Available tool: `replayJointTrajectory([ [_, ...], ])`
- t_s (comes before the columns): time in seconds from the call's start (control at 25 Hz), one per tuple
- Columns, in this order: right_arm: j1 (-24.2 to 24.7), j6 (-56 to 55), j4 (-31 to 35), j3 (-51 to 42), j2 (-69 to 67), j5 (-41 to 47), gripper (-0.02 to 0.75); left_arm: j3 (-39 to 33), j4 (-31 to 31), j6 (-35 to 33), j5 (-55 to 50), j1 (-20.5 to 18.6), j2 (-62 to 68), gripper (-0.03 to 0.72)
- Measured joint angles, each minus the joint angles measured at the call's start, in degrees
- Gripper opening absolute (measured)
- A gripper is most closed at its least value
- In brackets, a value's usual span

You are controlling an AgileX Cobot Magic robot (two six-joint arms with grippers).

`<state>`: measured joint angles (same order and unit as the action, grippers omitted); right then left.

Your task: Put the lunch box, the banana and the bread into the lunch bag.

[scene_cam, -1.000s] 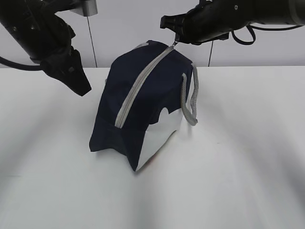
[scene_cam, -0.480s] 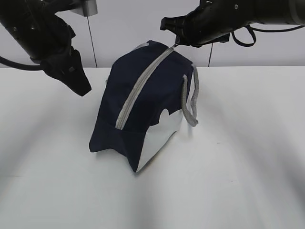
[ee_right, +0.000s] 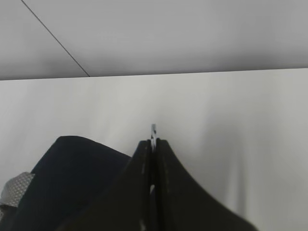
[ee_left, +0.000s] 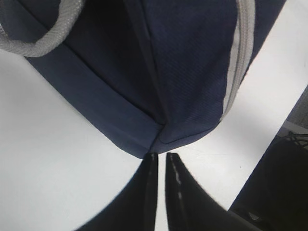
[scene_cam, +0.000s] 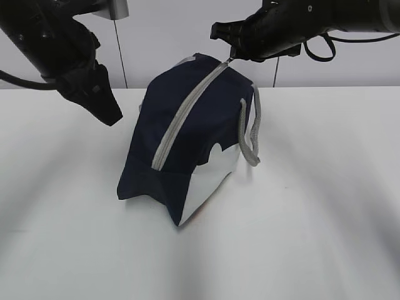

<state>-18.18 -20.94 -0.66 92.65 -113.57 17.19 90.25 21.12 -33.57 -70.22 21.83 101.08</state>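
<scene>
My right claw point(scene_cam: 232, 57) is pressed together on the metal zipper pull point(ee_right: 153, 131) at the high far end of the lunch bag point(scene_cam: 187, 131). In my right wrist view the two fingers point(ee_right: 139, 183) meet with no gap, and a thin sliver of the pull sticks out just past their tips. Whether anything more than the pull is pinched I cannot tell.

My left claw point(scene_cam: 111, 115) hangs in the air off the bag's left side, near it but not touching. In my left wrist view its fingers point(ee_left: 147, 192) stand almost together, a narrow slit between them, with nothing in that slit. Their tips point at the bag's lower corner seam, just short of the fabric.

The lunch bag sits on the white table point(scene_cam: 325, 206), roughly in the middle, tilted so that its far end rises and its near end slopes down to the tabletop. The grey zipper point(scene_cam: 184, 112) runs closed along the top ridge from the near corner up to my right claw. A grey strap handle point(scene_cam: 252, 134) droops down the bag's right flank over the white side panel point(scene_cam: 209, 184); another strap loop point(ee_left: 41, 36) lies by the bag's other side.

Around the bag the tabletop lies bare on the near side and to the right. Behind the bag the table's far edge meets a pale wall point(scene_cam: 169, 31).
</scene>
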Motion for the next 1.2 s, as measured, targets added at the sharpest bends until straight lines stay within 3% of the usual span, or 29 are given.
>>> replayJointTrajectory([
  [0.76,0.0,0.0,1.36,0.0,0.0,1.26,-0.001,0.0,0.22,2.17,0.0,0.0,0.0,0.099],
  [0.96,0.0,0.0,1.53,1.14,0.0,2.51,-0.001,0.0,0.22,4.92,0.0,0.0,0.0,0.186],
  [1.2,0.0,0.0,1.75,2.02,0.0,4.59,-0.001,0.13,0.34,9.81,1.04,0.0,0.0,0.419],
])
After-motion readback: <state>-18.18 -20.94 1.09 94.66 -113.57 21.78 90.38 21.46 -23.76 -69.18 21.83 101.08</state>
